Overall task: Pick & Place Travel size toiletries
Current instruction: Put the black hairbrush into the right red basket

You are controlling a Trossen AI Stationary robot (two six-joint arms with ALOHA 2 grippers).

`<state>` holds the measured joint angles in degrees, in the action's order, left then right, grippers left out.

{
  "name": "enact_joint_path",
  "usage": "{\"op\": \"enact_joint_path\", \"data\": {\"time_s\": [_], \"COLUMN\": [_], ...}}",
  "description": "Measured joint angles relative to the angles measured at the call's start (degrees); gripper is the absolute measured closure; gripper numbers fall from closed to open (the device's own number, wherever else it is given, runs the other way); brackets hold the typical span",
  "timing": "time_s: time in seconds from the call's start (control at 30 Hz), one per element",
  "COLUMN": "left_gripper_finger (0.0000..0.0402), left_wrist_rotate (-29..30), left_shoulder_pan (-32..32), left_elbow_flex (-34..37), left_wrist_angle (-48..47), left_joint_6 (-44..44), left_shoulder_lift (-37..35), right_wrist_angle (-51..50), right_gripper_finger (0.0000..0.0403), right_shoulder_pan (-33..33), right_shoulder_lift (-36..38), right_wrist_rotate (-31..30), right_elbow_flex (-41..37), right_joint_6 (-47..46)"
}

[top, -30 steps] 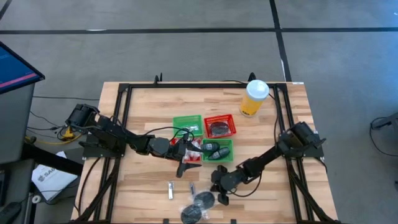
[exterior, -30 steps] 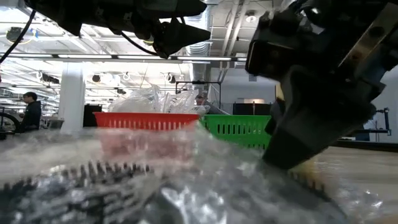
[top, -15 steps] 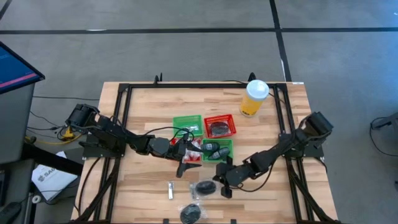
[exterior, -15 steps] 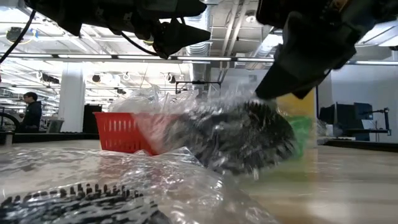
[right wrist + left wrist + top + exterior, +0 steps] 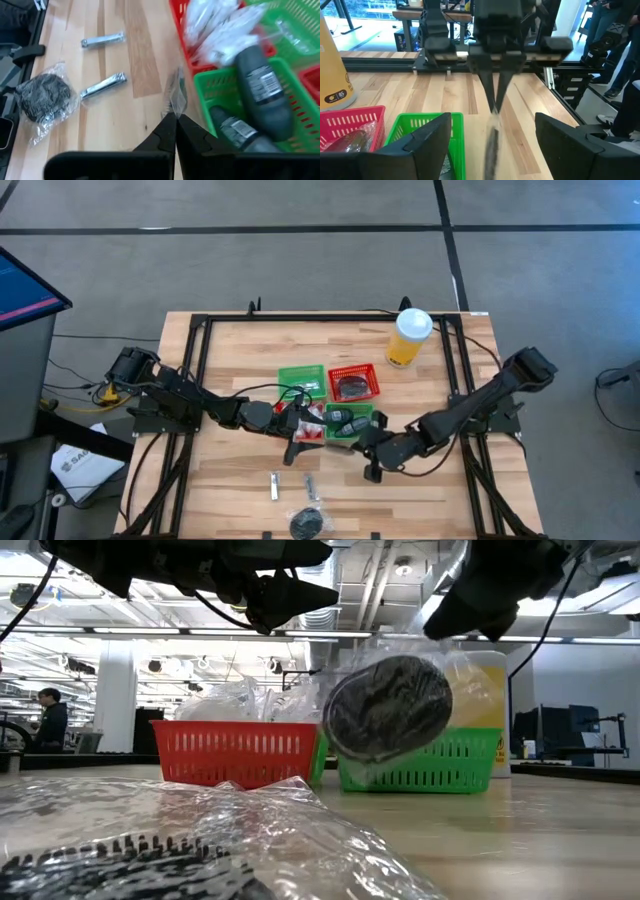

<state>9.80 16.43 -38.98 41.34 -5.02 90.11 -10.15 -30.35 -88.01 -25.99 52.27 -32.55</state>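
**Wrapped disc held beside the green basket**

The right gripper (image 5: 175,117) is clenched on the clear wrap of a dark grey round disc (image 5: 388,707), hanging above the table just beside the near square green mesh basket (image 5: 420,762). The left gripper (image 5: 292,448) hovers released nearby.

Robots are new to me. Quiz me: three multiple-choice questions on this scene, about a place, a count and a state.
1. Where is the wrapped dark disc? A hanging by a green basket; B in a drawer; C on a shelf.
2. Silvery tubes on the table? A none; B two; C five.
3. The right hand is: A wide open; B shut on the disc's wrap; C out of sight.
A: it hangs clear of the table. B: two lie there. B: it pinches the plastic.
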Motion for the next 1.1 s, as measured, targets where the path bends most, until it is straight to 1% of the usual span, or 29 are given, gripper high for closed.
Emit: {"op": "enact_joint_path", "data": {"time_s": [0.17,0.33,0.53,0.73,1.1], "left_gripper_finger": [0.0124,0.0124,0.0124,0.0124,0.0124], "left_wrist_rotate": [0.0,-0.1,-0.1,-0.1,0.1], "left_shoulder_pan": [0.0,0.0,0.0,0.0,0.0], "left_elbow_flex": [0.0,0.0,0.0,0.0,0.0], "left_wrist_angle": [0.0,0.0,0.0,0.0,0.0], "left_joint_6": [0.0,0.0,0.0,0.0,0.0], "left_shoulder_lift": [0.0,0.0,0.0,0.0,0.0], "right_wrist_angle": [-3.8,-8.9,-14.7,-17.9,-19.8], "right_gripper_finger": [0.0403,0.0403,0.0403,0.0403,0.0403], "right_shoulder_pan": [0.1,0.3,2.2,5.8,14.0], "right_shoulder_lift": [3.1,7.6,12.2,13.9,14.3], "right_wrist_rotate": [-1.9,-5.3,-7.3,-7.5,-6.9], "right_elbow_flex": [0.0,0.0,0.0,0.0,0.0], "right_joint_6": [1.0,1.3,1.6,3.7,10.1]}}
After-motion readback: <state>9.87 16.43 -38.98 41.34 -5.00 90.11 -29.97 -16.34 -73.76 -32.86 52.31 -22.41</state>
